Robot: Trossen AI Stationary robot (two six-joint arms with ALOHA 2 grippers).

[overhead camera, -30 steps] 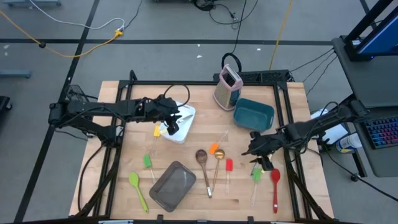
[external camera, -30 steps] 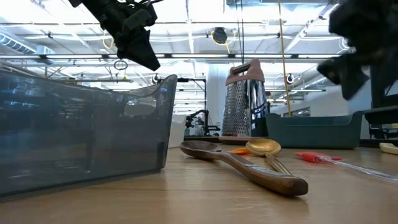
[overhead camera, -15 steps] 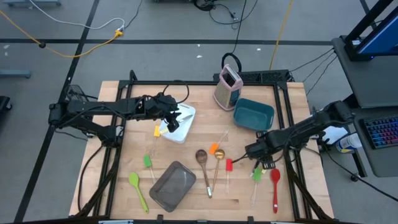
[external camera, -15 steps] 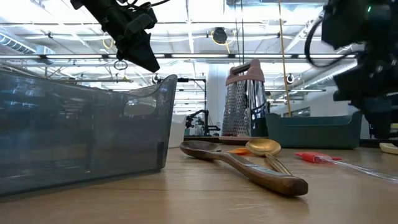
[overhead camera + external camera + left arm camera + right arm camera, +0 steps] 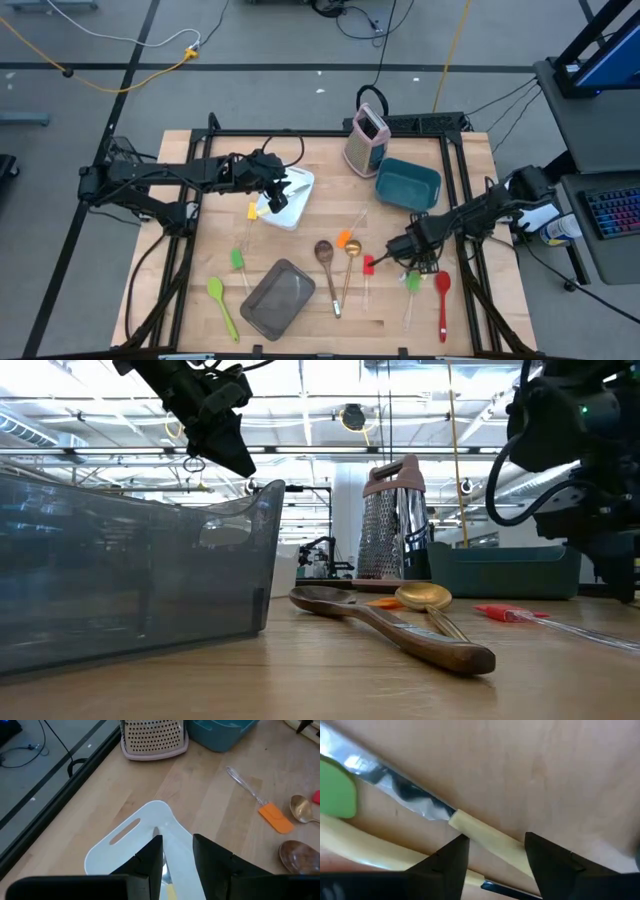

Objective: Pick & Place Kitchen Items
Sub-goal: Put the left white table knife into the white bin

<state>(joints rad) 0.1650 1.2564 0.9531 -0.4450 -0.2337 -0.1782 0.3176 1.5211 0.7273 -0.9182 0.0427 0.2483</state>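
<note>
My right gripper (image 5: 495,852) points down, open, over the utensils at the table's right front (image 5: 410,262). Its fingers stand on either side of a cream handle (image 5: 485,836) that ends in a shiny part, without touching it. A green spatula (image 5: 412,283) and a red spoon (image 5: 442,290) lie beside it. My left gripper (image 5: 277,197) hovers open above the white tray (image 5: 298,186). The yellow-handled knife (image 5: 252,210) lies below it, its blade (image 5: 161,855) on the tray. The wooden spoon (image 5: 327,262), gold spoon (image 5: 352,252), orange spatula (image 5: 346,238) and red spatula (image 5: 368,265) lie mid-table.
A grey pan (image 5: 278,297) sits at the near middle, with two green spatulas (image 5: 220,300) to its left. A teal bin (image 5: 408,183) and an upright grater (image 5: 366,140) stand at the far right. Bare wood shows between the tray and the bin.
My right gripper has come down toward the table and tipped from a slant to pointing straight down, ending over the utensils at the right front. The left gripper has kept still above the tray.
</note>
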